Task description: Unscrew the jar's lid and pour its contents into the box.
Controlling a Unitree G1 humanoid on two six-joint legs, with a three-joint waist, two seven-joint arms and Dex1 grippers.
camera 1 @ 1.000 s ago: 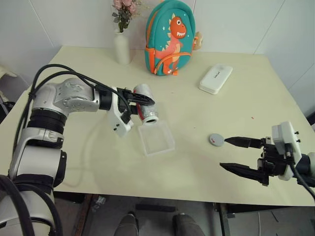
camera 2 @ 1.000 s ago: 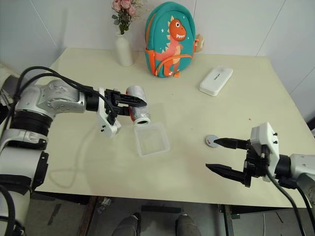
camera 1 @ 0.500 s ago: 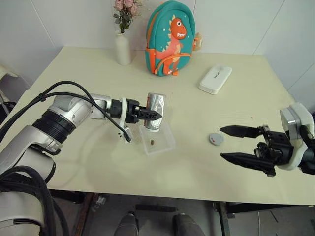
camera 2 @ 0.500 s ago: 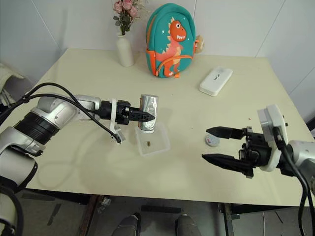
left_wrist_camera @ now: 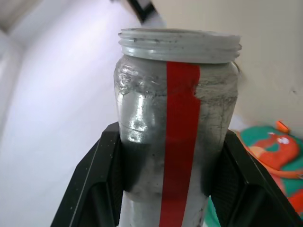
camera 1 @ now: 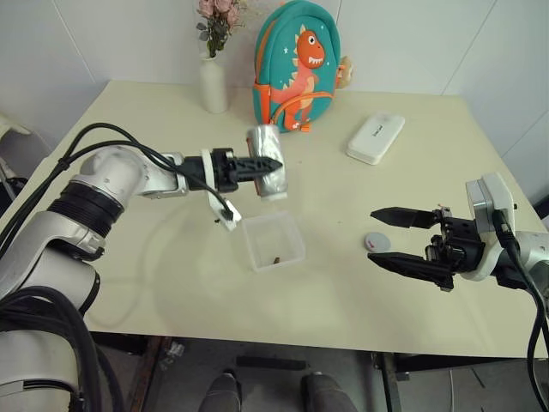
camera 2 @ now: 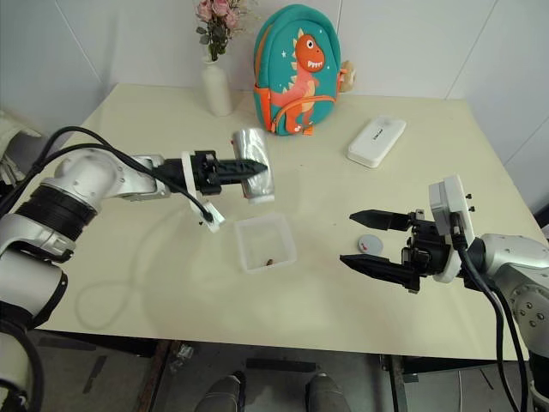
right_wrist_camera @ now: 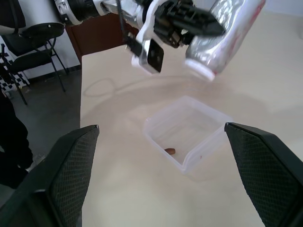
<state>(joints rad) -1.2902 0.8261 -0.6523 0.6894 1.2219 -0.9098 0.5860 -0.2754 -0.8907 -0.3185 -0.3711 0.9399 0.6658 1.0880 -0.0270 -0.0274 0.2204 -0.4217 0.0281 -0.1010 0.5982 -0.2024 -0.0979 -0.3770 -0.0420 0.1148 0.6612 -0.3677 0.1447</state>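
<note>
1. Even, bright indoor light falls on the pale worktop (camera 1: pixel 171 257); shadows under the arms are soft and faint.
2. The head views are sharp.
3. In the left wrist view, the jar (left_wrist_camera: pixel 176 137) is crisp with small glints, the background washed out and blurred.
4. The right wrist view is slightly soft.

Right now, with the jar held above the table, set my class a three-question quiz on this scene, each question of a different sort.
1. True or false: the lid is on the jar.
2. Where is the brown bit? A) in the jar B) in the box C) on the bare table
3. Which tool grips the jar?

Key: 1 false, it lies on the table. 2 B. 3 the left tool; the right tool is open.
</note>
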